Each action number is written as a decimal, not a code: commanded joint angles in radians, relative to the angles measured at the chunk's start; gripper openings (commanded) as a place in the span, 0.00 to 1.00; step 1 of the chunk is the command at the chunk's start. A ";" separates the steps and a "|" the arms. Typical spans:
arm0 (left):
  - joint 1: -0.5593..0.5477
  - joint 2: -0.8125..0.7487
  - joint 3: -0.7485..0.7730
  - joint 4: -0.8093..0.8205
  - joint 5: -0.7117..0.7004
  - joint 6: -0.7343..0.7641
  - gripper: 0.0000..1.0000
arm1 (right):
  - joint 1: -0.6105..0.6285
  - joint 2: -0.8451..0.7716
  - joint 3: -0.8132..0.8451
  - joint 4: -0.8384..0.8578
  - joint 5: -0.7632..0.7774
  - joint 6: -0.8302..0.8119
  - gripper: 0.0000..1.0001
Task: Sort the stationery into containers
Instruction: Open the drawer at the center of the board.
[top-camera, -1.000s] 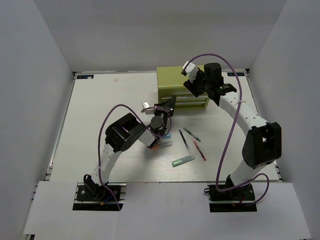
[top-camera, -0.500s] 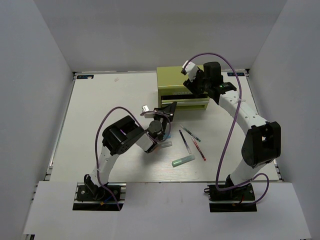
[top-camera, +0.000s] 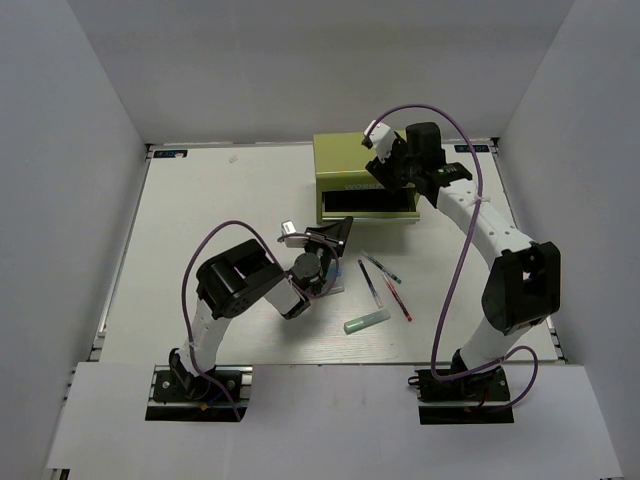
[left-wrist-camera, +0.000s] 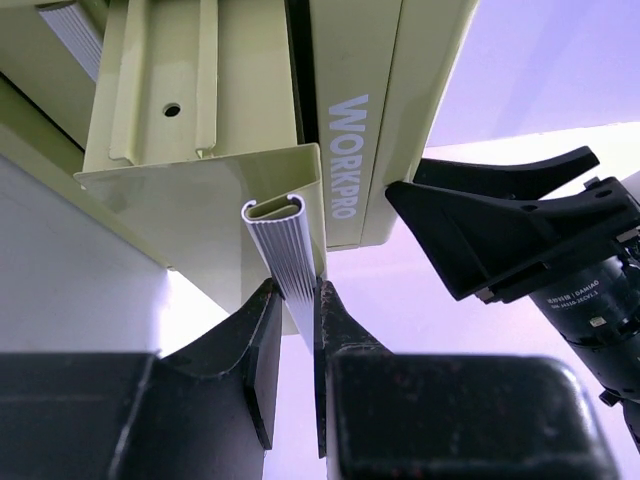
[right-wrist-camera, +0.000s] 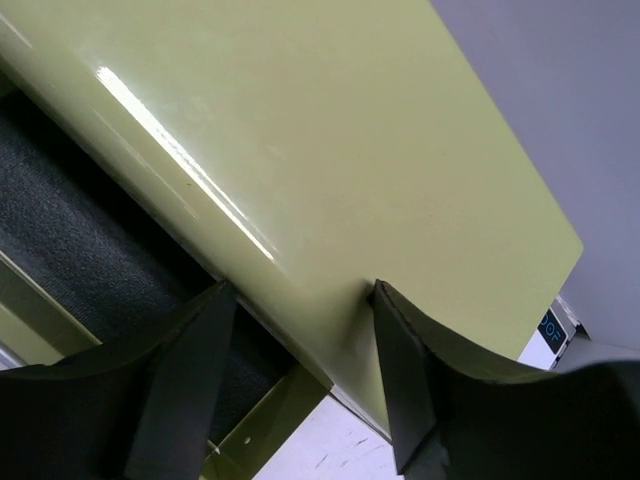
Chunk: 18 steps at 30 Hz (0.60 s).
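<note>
White table (top-camera: 200, 220): left fingers (left-wrist-camera: 266, 335) tight on drawer handle (left-wrist-camera: 285, 250) of chest (top-camera: 345, 160), pens (top-camera: 385, 272) nearby.

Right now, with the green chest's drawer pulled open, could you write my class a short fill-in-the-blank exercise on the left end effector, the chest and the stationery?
1. The left end effector is shut on the drawer's ribbed silver ____.
2. The pale lettering on the olive-green chest reads ____.
3. The mint green marker lies on the ____, outside the drawer.

Missing words: handle; WORKPRO; table.
</note>
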<state>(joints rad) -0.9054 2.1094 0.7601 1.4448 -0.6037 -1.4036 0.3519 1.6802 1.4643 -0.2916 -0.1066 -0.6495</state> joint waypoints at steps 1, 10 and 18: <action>-0.009 -0.008 -0.059 0.022 -0.074 0.045 0.00 | -0.027 0.055 0.025 0.022 0.094 0.025 0.64; -0.009 -0.028 -0.059 0.028 -0.044 0.045 0.66 | -0.025 0.012 0.014 0.000 0.028 0.022 0.76; -0.009 -0.107 -0.163 0.091 0.031 0.110 0.82 | -0.025 -0.077 -0.007 -0.052 -0.038 0.001 0.78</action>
<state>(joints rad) -0.9115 2.0861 0.6338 1.3678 -0.6106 -1.3441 0.3389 1.6772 1.4639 -0.2970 -0.1188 -0.6384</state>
